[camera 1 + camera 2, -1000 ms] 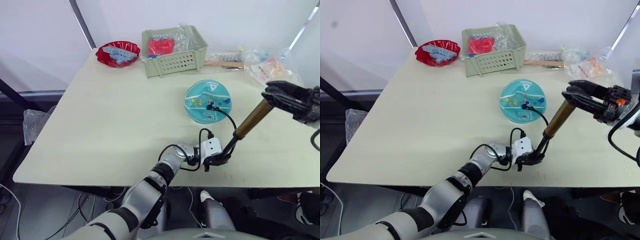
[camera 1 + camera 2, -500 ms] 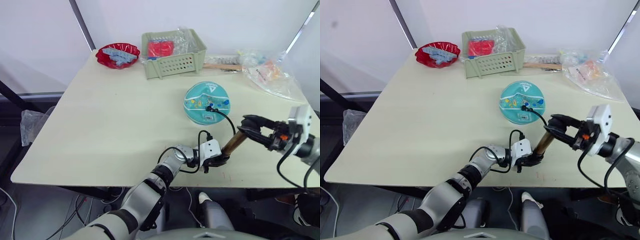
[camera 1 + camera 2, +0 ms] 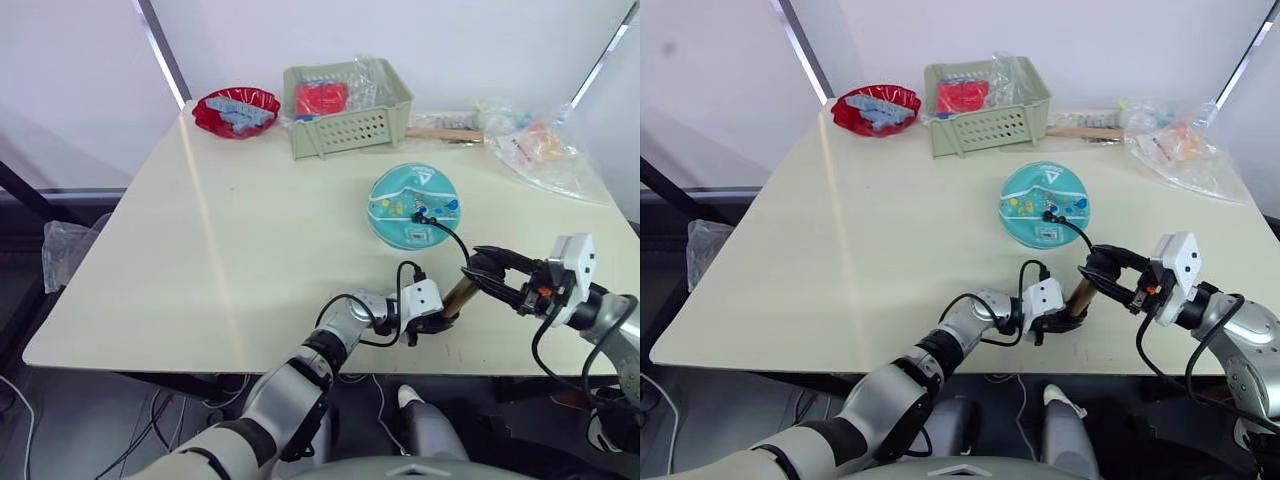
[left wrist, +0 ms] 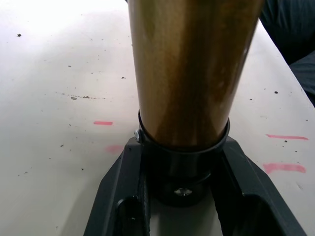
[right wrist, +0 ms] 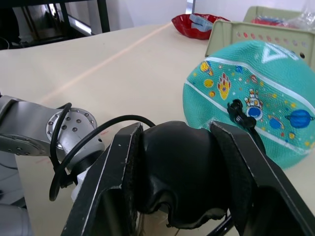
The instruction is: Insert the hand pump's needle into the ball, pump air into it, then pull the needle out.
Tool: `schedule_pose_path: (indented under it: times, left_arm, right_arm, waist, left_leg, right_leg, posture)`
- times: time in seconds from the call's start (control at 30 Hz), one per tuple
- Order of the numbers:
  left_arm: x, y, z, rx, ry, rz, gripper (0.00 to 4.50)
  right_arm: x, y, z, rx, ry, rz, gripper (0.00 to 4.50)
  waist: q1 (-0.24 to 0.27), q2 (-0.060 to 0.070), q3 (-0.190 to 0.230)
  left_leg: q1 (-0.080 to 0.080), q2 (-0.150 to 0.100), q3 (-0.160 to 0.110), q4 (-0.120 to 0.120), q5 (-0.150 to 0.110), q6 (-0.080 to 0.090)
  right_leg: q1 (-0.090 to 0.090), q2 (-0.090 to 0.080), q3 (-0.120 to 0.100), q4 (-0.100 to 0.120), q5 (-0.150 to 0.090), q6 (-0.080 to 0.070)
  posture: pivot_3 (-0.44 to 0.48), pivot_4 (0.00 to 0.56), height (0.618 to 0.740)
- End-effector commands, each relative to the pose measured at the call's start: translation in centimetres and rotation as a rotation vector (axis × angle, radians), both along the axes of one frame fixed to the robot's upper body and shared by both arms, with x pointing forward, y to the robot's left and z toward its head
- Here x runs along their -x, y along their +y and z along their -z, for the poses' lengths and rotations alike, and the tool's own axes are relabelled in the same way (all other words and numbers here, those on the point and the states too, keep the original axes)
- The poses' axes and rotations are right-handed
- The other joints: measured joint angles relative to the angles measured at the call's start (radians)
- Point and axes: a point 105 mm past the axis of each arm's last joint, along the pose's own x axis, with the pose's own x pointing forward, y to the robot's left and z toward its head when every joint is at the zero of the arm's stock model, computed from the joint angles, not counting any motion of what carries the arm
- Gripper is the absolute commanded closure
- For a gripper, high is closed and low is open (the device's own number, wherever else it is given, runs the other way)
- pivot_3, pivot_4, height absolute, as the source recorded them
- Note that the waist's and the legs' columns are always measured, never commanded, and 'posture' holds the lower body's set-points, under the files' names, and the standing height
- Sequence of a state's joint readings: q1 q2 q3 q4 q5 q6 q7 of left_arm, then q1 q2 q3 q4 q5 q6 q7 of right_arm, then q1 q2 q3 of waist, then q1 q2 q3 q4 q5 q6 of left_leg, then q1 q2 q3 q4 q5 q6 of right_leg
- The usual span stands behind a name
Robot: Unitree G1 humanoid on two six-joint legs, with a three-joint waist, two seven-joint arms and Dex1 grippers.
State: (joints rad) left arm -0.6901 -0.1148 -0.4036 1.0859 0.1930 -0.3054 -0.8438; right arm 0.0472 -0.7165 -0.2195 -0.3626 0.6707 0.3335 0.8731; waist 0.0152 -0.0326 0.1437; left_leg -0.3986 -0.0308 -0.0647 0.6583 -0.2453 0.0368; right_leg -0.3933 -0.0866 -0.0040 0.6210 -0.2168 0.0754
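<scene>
The teal ball (image 3: 415, 203) rests on the table's right half, and the pump's black hose (image 3: 455, 240) curves up to its end fitting seated on the ball's top (image 5: 237, 111). The needle is hidden inside the ball. The bronze hand pump (image 3: 458, 293) stands tilted near the front edge. My left gripper (image 3: 432, 322) is shut on its black base cap (image 4: 182, 167), one finger (image 4: 123, 206) on each side. My right gripper (image 3: 1105, 265) is shut on the black handle (image 5: 177, 177), low over the barrel, with little of the cylinder showing between the two grippers.
A green basket (image 3: 345, 110) with red and plastic-wrapped items stands at the back, with a red bowl (image 3: 237, 108) to its left. Clear plastic bags (image 3: 540, 145) lie at the back right. The table's front edge (image 3: 300, 352) runs just below the pump's base.
My right gripper has come down and leftward with the handle, from high at the right to just above the base. The visible bronze barrel has shortened. Left gripper and ball have not moved.
</scene>
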Motion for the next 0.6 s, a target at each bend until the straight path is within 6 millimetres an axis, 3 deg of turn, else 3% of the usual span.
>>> schedule_pose_path:
  times: [0.03, 0.3, 0.6]
  left_arm:
    - [1.2, 3.4, 4.8, -0.164, 0.129, -0.061, 3.31]
    - [1.3, 3.4, 4.7, -0.164, 0.129, -0.053, 3.31]
    - [1.2, 3.5, 4.7, -0.169, 0.128, -0.051, 3.31]
  right_arm:
    - [0.0, -1.3, -3.4, -0.037, -0.050, 0.007, 2.82]
    - [0.5, -2.4, -9.3, -0.072, -0.119, -0.037, 2.82]
    - [1.2, -3.3, -14.6, -0.094, -0.199, -0.059, 2.82]
  waist:
    - [0.001, 0.002, 0.002]
    - [0.002, 0.007, 0.009]
    - [0.002, 0.007, 0.012]
  left_leg:
    - [0.000, 0.000, 0.000, 0.000, 0.000, 0.000]
    - [-0.002, -0.001, 0.000, 0.000, 0.003, 0.004]
    - [-0.003, -0.001, 0.001, 0.000, 0.003, 0.005]
  right_leg:
    - [0.000, 0.000, 0.000, 0.000, 0.000, 0.000]
    - [-0.001, 0.000, 0.000, 0.000, 0.000, 0.000]
    - [-0.001, -0.001, 0.000, -0.001, 0.000, 0.001]
  posture:
    - [0.000, 0.150, 0.737]
    - [0.000, 0.150, 0.737]
    - [0.000, 0.150, 0.737]
